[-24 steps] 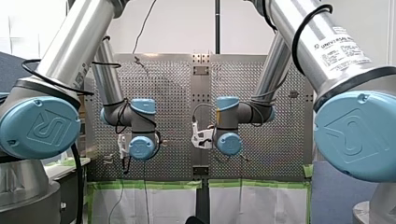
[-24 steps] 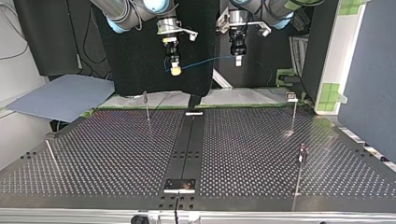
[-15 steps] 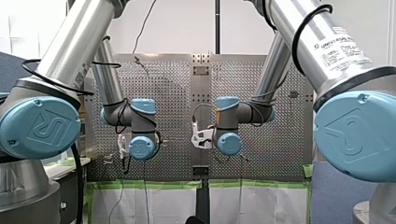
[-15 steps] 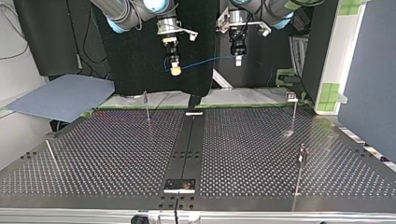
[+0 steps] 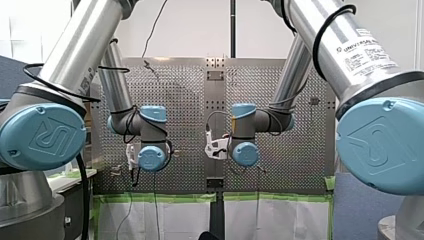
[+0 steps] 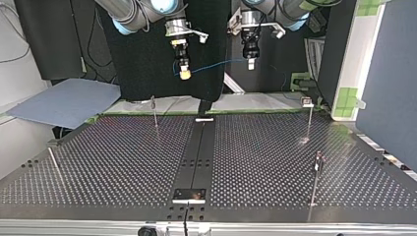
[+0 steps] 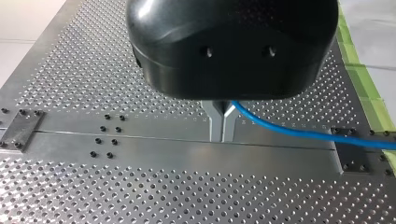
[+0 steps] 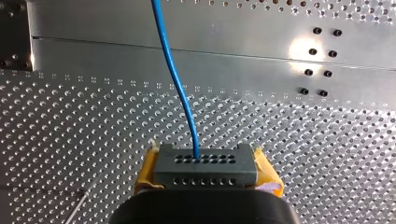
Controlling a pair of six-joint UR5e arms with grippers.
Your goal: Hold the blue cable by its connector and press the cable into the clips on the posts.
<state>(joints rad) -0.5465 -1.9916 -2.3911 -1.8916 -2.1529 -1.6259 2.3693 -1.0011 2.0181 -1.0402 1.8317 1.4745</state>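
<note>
Metal table (image 6: 123, 162) carries thin posts (image 6: 155, 113), clips (image 6: 307, 102) atop them; blue cable (image 6: 216, 65) runs nearly level between right gripper (image 6: 184, 74) and left gripper (image 6: 251, 64), well above posts; right pinches connector (image 8: 205, 169) between yellow pads (image 8: 145, 171); left's metal fingers (image 7: 215, 121) pressed together on cable; next move likely downward, toward clips.

— What lies around the table (image 6: 98, 162)?
— A grey-blue sheet (image 6: 64, 103) sits off its corner at the top view's left, and a black cloth (image 6: 147, 64) hangs behind it.
— And across it?
— A dark flat strip (image 6: 196, 147) runs down the middle, and green tape (image 5: 165, 198) lines one edge.
</note>
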